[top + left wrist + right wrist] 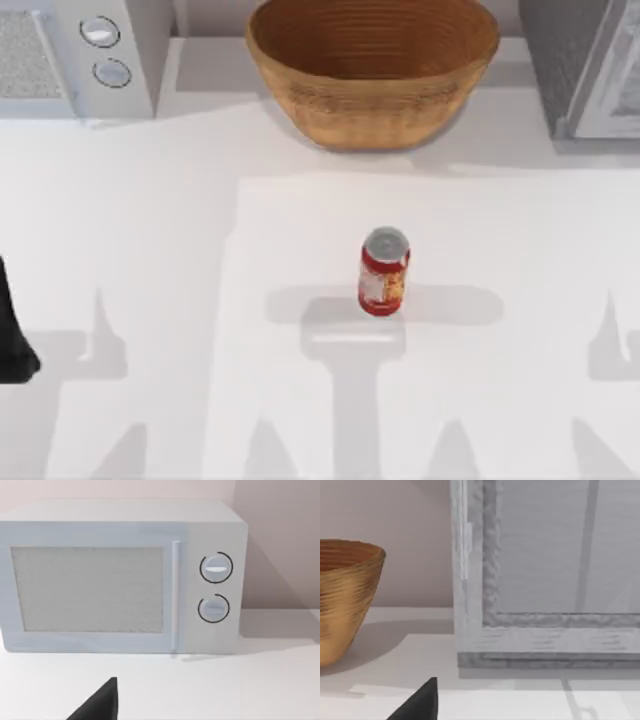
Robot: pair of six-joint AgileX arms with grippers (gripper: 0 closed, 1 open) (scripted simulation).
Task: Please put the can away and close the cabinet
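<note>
The can (384, 271), small and red with a silver top and a white-and-yellow label, stands upright in the middle of the table. The cabinet (590, 70) is at the back right; in the right wrist view the cabinet (550, 570) looks shut, its grey door (462, 565) seen face-on. My left arm (14, 335) is a dark shape at the table's left edge, far from the can. A black tip of my left gripper (100, 705) faces the microwave. A black tip of my right gripper (420, 702) faces the cabinet.
A large woven basket (372, 70) stands at the back centre, behind the can. A white microwave (80, 55) with two round knobs sits at the back left, its door shut. Bare white tabletop (200, 250) surrounds the can.
</note>
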